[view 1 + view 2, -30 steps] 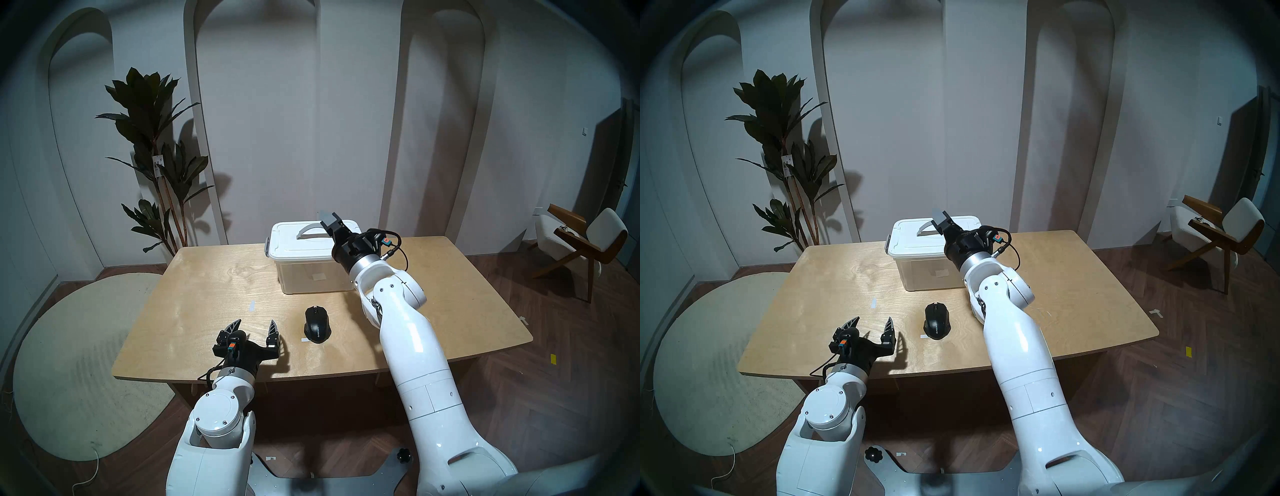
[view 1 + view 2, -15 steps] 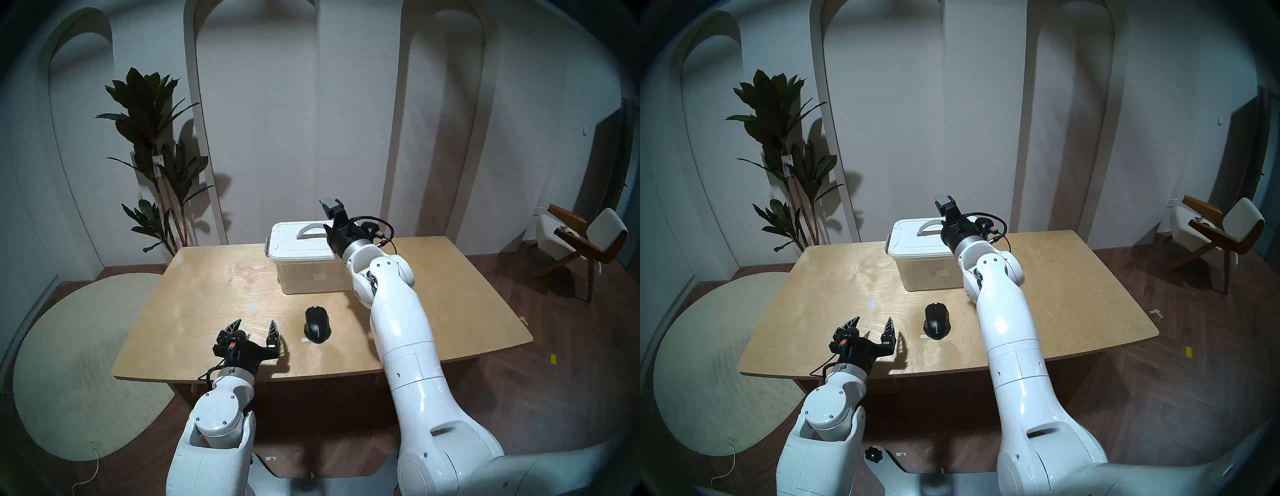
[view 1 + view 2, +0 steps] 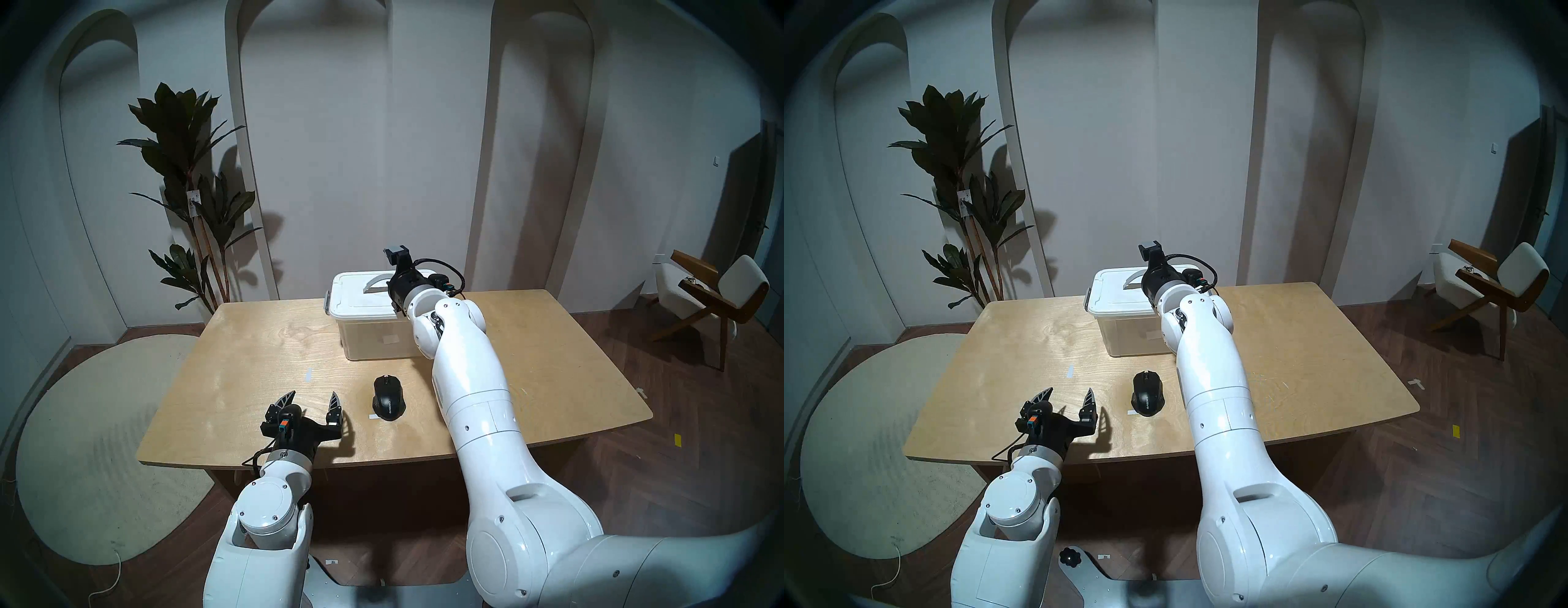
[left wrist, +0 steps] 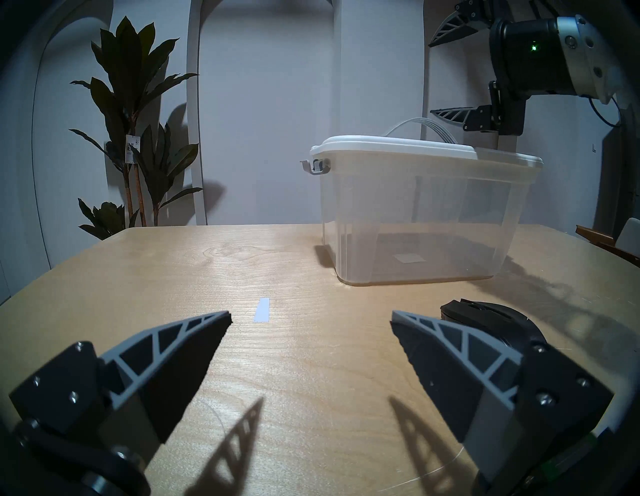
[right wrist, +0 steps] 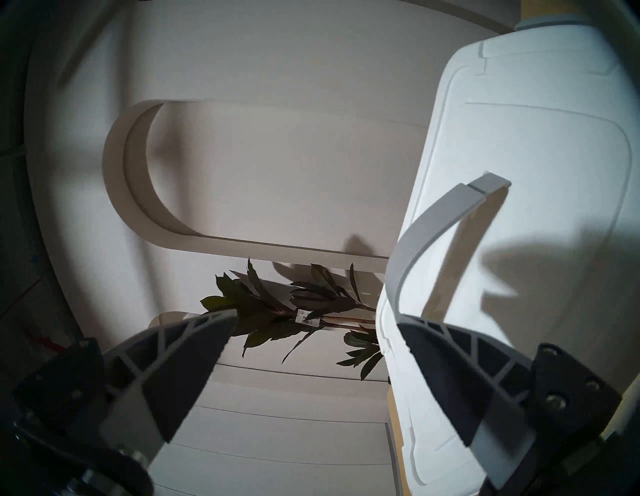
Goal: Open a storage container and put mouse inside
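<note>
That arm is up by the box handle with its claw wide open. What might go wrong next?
The right gripper is open, one finger above the other, beside the lid's arched handle; it might close and miss the thin handle. The side latch looks flipped out, but the opposite latch is hidden; if it is clipped, lifting could drag the whole storage container. The mouse lies just in front and could get bumped.

A light wooden tabletop (image 3: 254, 365) carries a small pale tape strip (image 3: 309, 374) near its middle. Far left, a tall dark-leaved plant (image 3: 186, 178) stands against the arched white wall. A round cream rug (image 3: 97, 446) lies left; a wooden chair (image 3: 712, 297) stands far right.
</note>
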{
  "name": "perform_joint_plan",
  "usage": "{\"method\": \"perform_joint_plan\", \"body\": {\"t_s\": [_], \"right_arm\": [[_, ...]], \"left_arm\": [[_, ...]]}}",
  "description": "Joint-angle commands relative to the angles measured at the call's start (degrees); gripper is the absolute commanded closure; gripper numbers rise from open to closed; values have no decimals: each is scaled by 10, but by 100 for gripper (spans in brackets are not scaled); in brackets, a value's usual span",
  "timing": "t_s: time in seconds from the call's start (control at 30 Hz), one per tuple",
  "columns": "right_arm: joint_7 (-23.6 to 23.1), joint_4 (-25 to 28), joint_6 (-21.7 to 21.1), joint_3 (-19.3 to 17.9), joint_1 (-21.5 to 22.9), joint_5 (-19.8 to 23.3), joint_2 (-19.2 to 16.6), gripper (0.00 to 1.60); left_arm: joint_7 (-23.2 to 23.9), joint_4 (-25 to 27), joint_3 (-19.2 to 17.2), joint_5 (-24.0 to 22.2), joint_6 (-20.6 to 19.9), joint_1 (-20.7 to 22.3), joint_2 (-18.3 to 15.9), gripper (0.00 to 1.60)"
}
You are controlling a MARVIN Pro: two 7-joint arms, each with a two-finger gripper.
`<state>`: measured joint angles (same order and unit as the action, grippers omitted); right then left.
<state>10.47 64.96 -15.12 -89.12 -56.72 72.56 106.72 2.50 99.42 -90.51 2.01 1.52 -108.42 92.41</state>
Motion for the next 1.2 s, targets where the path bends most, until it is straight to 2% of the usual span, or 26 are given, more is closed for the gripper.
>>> {"method": "perform_joint_plan", "body": {"t_s": [0.0, 0.17, 0.27, 0.3, 0.37, 0.57, 0.67, 0.7, 0.73, 0.77, 0.8, 0.83, 0.87, 0.9, 0.93, 1.13, 1.17], "right_arm": [[6, -24, 16, 3, 67, -11, 6, 0], [8, -41, 18, 1, 82, -16, 2, 0], [12, -78, 15, -5, 109, -13, -2, 0], [11, -69, 15, -3, 99, -16, -2, 0], [9, -103, 15, -7, 121, -15, -4, 0], [1, -146, 16, -11, 144, -16, -5, 0], [-3, -188, 18, -14, 170, -16, -7, 0], [-2, -180, 20, -10, 162, -21, -7, 0], [-6, -205, 22, -12, 177, -21, -8, 0], [-13, -207, 23, -3, 173, -29, -11, 98], [-18, -227, 26, 1, 186, -35, -12, 114], [-23, -230, 29, 7, 186, -41, -13, 144], [-24, -221, 34, 17, 180, -53, -14, 144], [-31, -221, 36, 22, 178, -56, -14, 160], [-31, -209, 38, 35, 171, -70, -16, 160], [-41, -142, 28, 67, 123, -90, -8, 160], [-48, -152, 30, 70, 128, -92, -6, 160]], "left_arm": [[-2, 15, 1, -2, 4, 4, -1, 0], [-2, 16, 1, -2, 4, 4, -1, 0], [-2, 16, 1, -2, 4, 3, -1, 0], [-2, 17, 1, -2, 4, 3, -1, 0], [-3, 17, 2, -2, 3, 3, -1, 0], [-4, 18, 2, -2, 3, 2, -1, 0], [-5, 19, 2, -3, 3, 2, -1, 0], [-5, 19, 2, -3, 3, 2, -1, 0], [-5, 19, 3, -3, 3, 2, -1, 0], [-5, 19, 3, -3, 3, 2, -1, 0], [-6, 19, 3, -3, 2, 2, -1, 0], [-6, 19, 3, -3, 2, 1, -1, 0], [-6, 19, 3, -3, 2, 1, -1, 0], [-6, 20, 3, -3, 2, 1, -1, 0], [-6, 20, 3, -3, 2, 1, -1, 0], [-7, 19, 3, -3, 2, 2, -1, 0], [-7, 19, 3, -3, 2, 2, -1, 0]]}}
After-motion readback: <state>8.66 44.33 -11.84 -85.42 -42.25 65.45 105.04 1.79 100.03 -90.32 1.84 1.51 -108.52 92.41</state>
